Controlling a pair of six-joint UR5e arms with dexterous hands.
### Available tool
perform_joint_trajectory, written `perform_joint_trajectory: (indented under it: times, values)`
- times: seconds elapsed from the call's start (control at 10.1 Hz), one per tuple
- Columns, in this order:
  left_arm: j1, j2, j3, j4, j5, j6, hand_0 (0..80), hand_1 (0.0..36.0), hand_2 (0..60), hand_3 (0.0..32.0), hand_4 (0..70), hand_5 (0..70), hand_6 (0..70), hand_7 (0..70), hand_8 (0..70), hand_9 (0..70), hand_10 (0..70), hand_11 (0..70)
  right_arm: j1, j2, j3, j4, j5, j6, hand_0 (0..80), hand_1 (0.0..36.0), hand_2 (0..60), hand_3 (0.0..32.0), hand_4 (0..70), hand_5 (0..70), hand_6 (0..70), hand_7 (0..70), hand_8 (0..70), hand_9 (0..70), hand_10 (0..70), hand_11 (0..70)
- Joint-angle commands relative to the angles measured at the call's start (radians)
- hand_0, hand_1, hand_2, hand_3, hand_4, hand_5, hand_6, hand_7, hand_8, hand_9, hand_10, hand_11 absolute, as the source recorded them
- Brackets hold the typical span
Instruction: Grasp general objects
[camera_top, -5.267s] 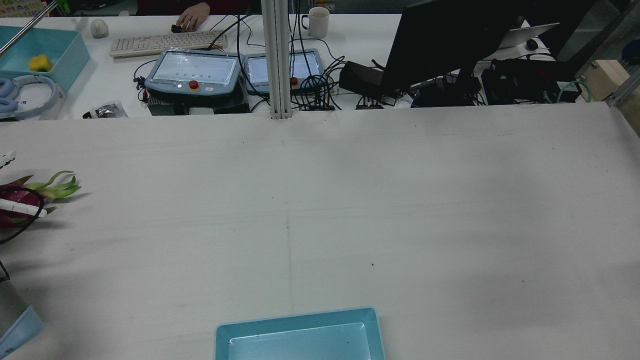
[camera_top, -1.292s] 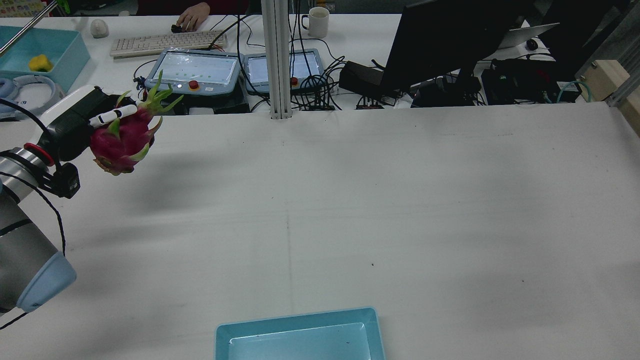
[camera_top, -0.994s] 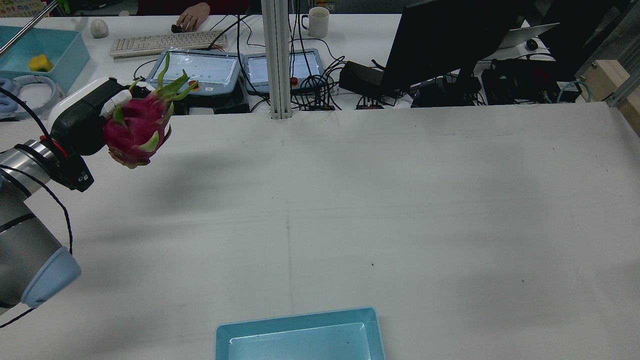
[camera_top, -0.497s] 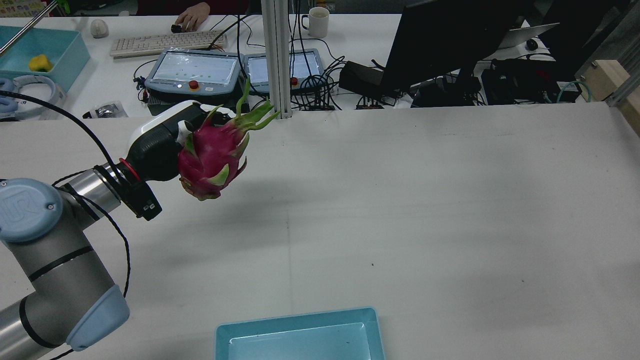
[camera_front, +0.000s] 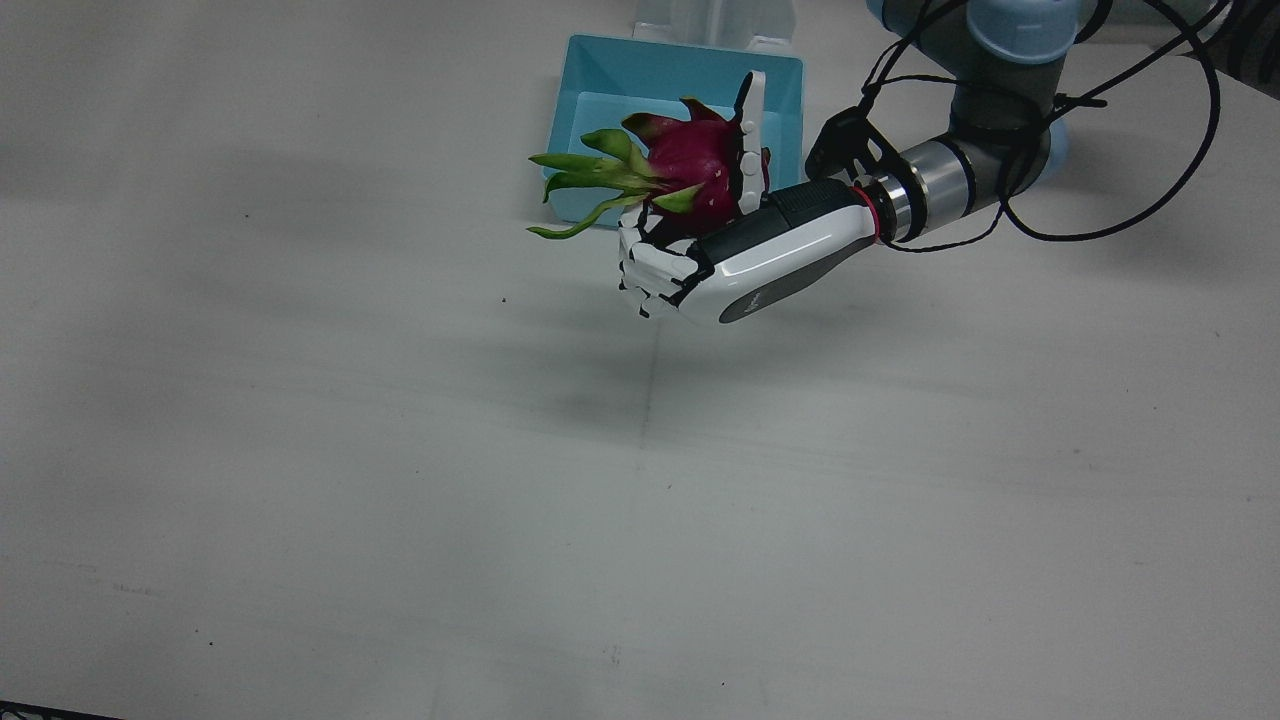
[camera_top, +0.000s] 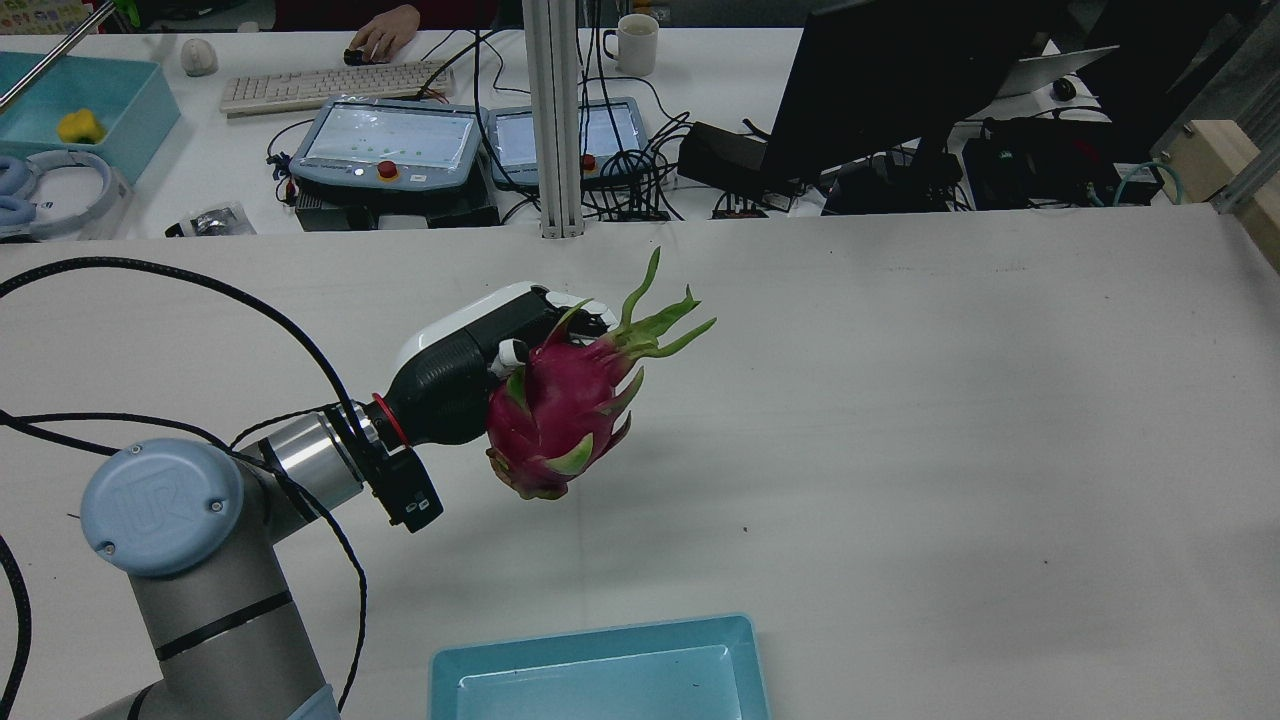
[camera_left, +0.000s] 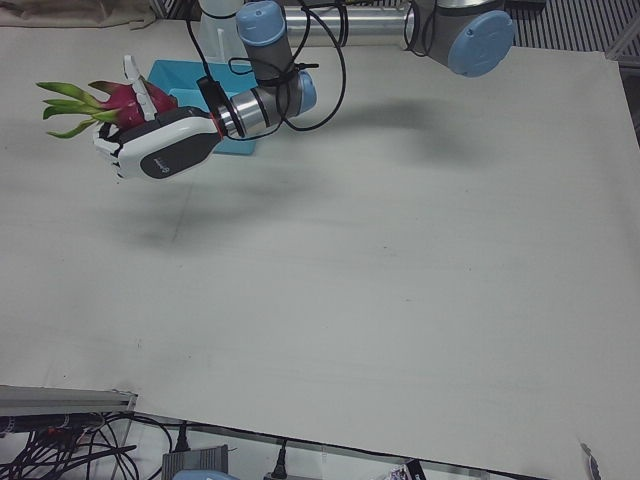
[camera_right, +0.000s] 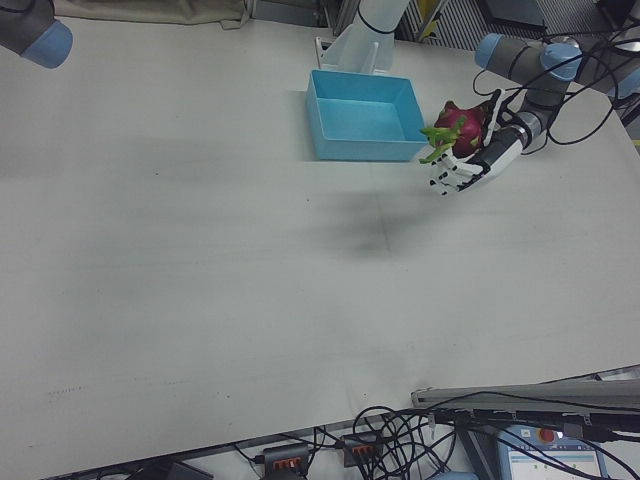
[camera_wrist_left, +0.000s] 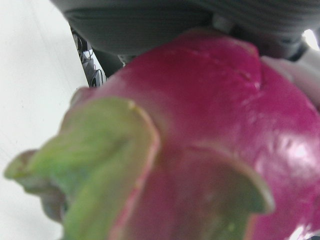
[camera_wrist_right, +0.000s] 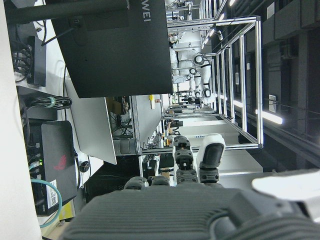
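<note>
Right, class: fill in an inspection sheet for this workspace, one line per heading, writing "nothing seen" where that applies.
Surface: white table, bare apart from the tray.
Job's things: dragon fruit held in the air; blue tray holds nothing.
Clutter: nothing seen on the work table.
Hands: left hand closed on the dragon fruit; right hand off the table, its fingers apart, holding nothing.
Cables: black cable loops along the left arm.
Surroundings: desk behind with keyboard, mug, monitor.

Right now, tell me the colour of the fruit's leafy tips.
Green: the dragon fruit in the left hand has a magenta body. The rear view shows it best.
</note>
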Motion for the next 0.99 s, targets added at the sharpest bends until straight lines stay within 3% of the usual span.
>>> perform_joint_trajectory:
  times: [0.0, 0.7, 0.89]
  values:
    - [0.070, -0.010, -0.077, 0.037, 0.002, 0.006, 54.6, 0.0, 0.0, 0.0, 70.0, 70.0, 70.0, 70.0, 70.0, 70.0, 70.0, 70.0, 0.000, 0.000, 0.000, 0.000, 0.000, 0.000, 0.0, 0.0, 0.0, 0.0, 0.0, 0.0, 0.0, 0.0, 0.0, 0.0, 0.0, 0.0]
    - [0.254, -0.051, -0.127, 0.139, -0.003, 0.103, 58.7, 0.0, 0.0, 0.0, 70.0, 70.0, 70.0, 70.0, 70.0, 70.0, 70.0, 70.0, 0.000, 0.000, 0.000, 0.000, 0.000, 0.000, 0.0, 0.0, 0.0, 0.0, 0.0, 0.0, 0.0, 0.0, 0.0, 0.0, 0.0, 0.0]
    - [0.308, -0.052, -0.125, 0.136, -0.005, 0.114, 58.6, 0.0, 0.0, 0.0, 70.0, 62.7, 70.0, 70.0, 70.0, 70.0, 70.0, 70.0, 0.000, 0.000, 0.000, 0.000, 0.000, 0.000, 0.0, 0.0, 0.0, 0.0, 0.0, 0.0, 0.0, 0.0, 0.0, 0.0, 0.0, 0.0]
